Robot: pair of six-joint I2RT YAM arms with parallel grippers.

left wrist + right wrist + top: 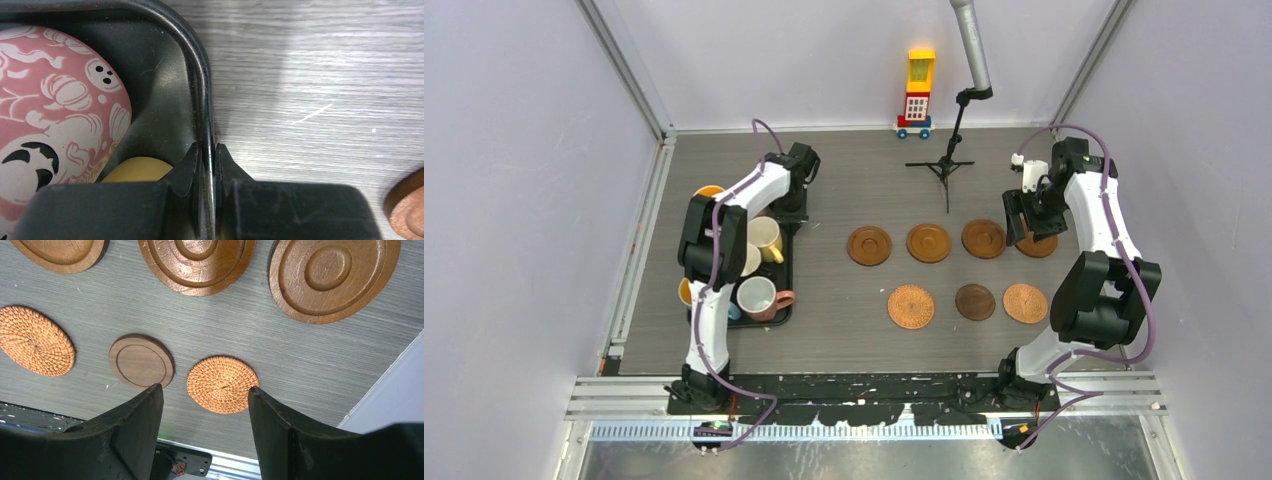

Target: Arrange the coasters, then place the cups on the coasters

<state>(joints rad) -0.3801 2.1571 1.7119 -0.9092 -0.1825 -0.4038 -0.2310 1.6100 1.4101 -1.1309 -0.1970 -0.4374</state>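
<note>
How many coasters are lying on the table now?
7. Back row, left to right: four ridged wooden coasters, the last partly covered by the right pincer. Front row: woven, dark, woven. More may hide in the tray.

Table (310, 75): grey wood-grain, matt.
Tray (165, 75): black, smooth, slight sheen.
Woven coaster (222, 384): rough wicker.
Ringed coaster (327, 277): polished wood.

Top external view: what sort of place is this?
Probably a lab robot test cell: plain white panel walls, two arms bolted to a rail, staged coasters and a black tray of mugs.
</note>
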